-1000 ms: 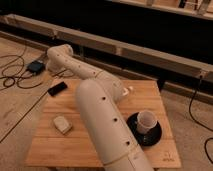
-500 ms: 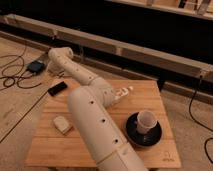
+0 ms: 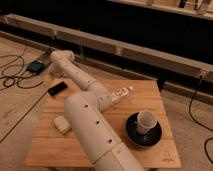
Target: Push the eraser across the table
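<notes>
The eraser [image 3: 57, 88], a small flat black bar, lies at the table's far left edge. The table [image 3: 150, 90] is light slatted wood with a small dark logo [image 3: 170, 159] at its near right corner. My white arm [image 3: 92, 127] rises from the near edge, bends over the table's middle and reaches back left. The gripper [image 3: 50, 76] hangs at the arm's far end, just beyond the table's left corner, a little behind the eraser and apart from it.
A pale beige block [image 3: 61, 124] lies near the left front. A white cup [image 3: 146, 120] stands on a black saucer [image 3: 144, 135] at the right. A pale oblong thing [image 3: 121, 93] lies mid-table. A dark box [image 3: 36, 66] and cables lie on the floor at left.
The near arm link has leaned a little to the left, showing more of the table's middle. The eraser, block and cup have not moved.
</notes>
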